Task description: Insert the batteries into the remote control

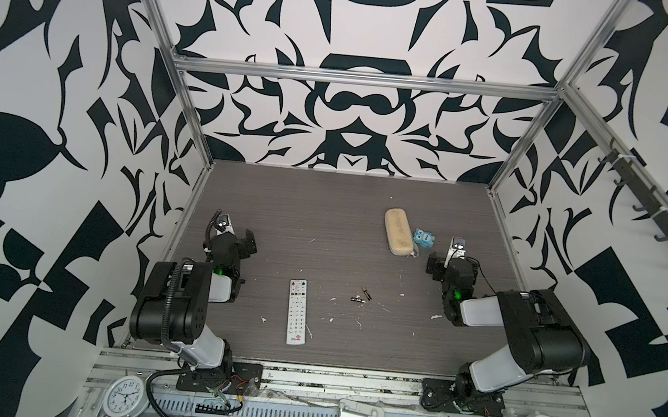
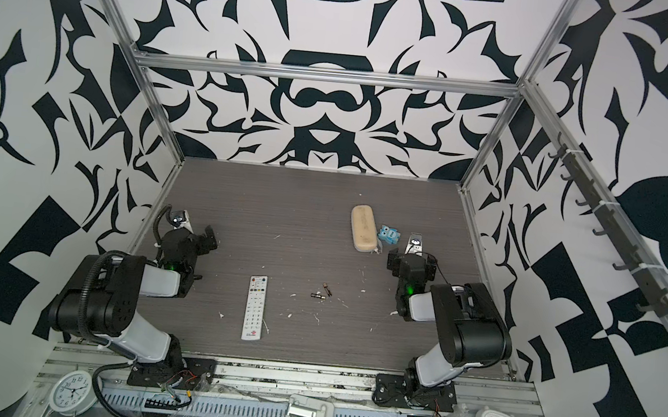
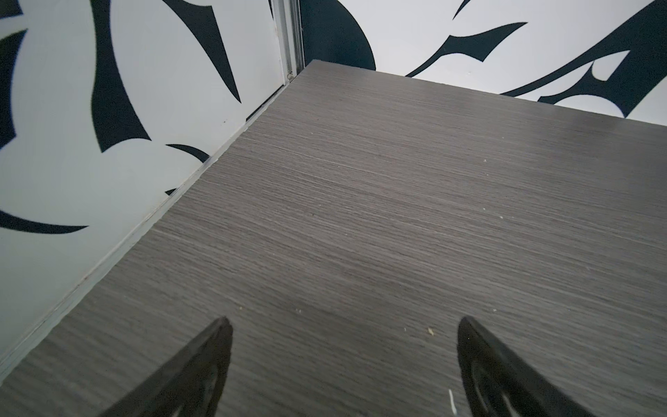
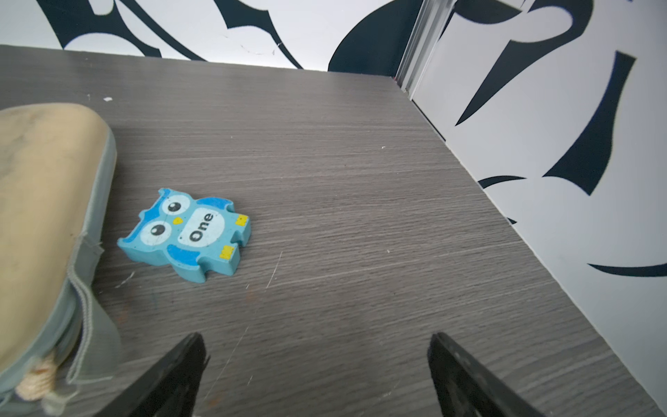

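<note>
Centrally, remote control [image 1: 297, 311] and batteries [image 1: 358, 299]; left gripper [image 3: 343, 325], right gripper [image 4: 317, 339] wide, by side edges of table [image 1: 322, 225].

Dark grey wood-grain tabletop [image 1: 323, 217]. Carries, left of centre toward the front, a long slim white plastic remote control [image 1: 297, 311], buttons up. Bears to its right two tiny dark cylindrical batteries [image 1: 358, 299], close together. Farther back on the right, holds a beige oblong fabric case [image 1: 397, 232] with a flat blue owl-shaped block [image 4: 187, 234] just beside it. Shows small white scraps [image 1: 435, 316] scattered around.
</note>
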Robot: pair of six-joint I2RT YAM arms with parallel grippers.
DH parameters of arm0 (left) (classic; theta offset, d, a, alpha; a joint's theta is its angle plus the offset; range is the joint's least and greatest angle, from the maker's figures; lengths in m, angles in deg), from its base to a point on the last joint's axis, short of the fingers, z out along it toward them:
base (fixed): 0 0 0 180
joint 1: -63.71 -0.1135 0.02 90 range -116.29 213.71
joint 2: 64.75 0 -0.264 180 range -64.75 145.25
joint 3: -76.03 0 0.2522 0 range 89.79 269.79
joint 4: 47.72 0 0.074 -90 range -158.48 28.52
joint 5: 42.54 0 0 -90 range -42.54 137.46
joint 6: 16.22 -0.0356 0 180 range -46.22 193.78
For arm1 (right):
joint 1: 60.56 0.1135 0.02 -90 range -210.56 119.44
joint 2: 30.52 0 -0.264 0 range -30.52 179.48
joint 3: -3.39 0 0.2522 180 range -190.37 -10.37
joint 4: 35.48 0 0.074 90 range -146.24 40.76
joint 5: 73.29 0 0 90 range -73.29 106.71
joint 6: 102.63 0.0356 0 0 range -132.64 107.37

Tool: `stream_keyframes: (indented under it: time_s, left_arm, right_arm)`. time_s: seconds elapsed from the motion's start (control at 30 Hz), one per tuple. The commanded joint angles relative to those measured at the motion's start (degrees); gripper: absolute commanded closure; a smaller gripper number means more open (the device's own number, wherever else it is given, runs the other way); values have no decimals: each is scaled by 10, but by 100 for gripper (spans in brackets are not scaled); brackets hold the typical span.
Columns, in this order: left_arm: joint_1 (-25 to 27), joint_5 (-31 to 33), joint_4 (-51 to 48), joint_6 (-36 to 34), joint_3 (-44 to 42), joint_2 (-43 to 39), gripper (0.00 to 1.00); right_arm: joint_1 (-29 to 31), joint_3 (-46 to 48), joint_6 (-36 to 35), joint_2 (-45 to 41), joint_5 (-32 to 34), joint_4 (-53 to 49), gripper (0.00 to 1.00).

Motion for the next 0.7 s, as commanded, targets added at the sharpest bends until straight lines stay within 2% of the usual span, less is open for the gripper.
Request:
stream_keyframes:
  time_s: [0.0,0.17,0.37,0.47,0.53,0.67]
  left_arm:
    - [-3,-9,-5,-3,16,-16,1]
    - [-3,2,-60,0,32,-44,1]
    - [-3,-37,-223,9,76,-114,1]
    - [-3,-47,-344,29,117,-156,1]
    - [-2,-48,-435,48,154,-185,1]
    - [2,-56,-584,114,215,-217,1]
  right_arm:
    - [-2,-19,-4,-22,-7,-7,0]
    - [-2,-26,-8,-53,-22,-50,0]
    - [0,-10,-5,-142,-66,-106,0]
    - [1,-31,26,-198,-52,-193,0]
    - [10,-65,58,-228,-30,-285,0]
    - [52,-141,109,-256,33,-455,0]
